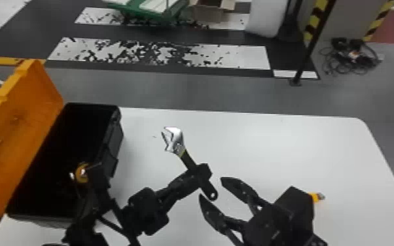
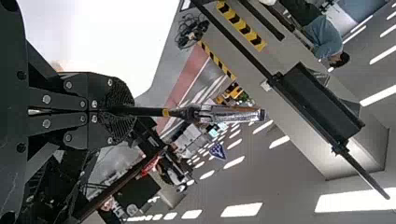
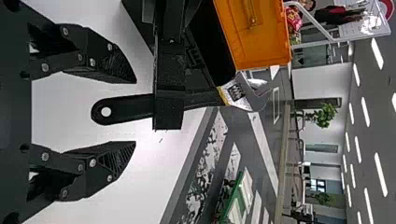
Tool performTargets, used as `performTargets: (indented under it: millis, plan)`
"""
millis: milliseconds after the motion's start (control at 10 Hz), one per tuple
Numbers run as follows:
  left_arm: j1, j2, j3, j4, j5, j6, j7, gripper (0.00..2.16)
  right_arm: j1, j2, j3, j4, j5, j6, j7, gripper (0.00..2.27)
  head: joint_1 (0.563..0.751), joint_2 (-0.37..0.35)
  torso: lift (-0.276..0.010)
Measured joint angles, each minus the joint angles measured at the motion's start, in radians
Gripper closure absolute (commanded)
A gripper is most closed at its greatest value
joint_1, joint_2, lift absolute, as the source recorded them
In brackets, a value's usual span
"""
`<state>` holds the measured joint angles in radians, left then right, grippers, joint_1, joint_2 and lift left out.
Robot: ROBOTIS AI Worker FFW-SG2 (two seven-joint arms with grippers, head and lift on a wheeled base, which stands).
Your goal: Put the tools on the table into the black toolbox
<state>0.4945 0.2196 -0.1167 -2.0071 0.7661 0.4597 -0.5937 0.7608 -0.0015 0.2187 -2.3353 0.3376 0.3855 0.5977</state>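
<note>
- Head view: my white table reads bright, lit broadly and fairly evenly.
- Toolbox interior sinks to near-black; detail mostly lost in there.
- Wrench head throws hard, pale glints against its dark handle.
- Left wrist view: I note the table overexposed to flat, glaring white.
- Source seen overhead: ceiling lights in rows, burnt out to solid white strips.
- Right wrist view: similar strips glare; I record the orange lid brightly lit beside deep black.
</note>
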Motion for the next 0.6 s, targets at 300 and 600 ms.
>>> performTargets:
  millis: [300,600]
  plan:
    - [0.004,0.0,0.024,-0.008,-0.001,-0.003,0.008,2.13,0.023,0.0,-0.035,-0.011,-0.045,-0.002,0.0,0.04,0.695,-0.001,-0.039]
    - [0.022,0.0,0.099,-0.044,-0.011,-0.01,0.027,2.13,0.056,0.0,-0.115,-0.015,-0.12,-0.02,0.001,0.05,0.695,0.007,-0.039]
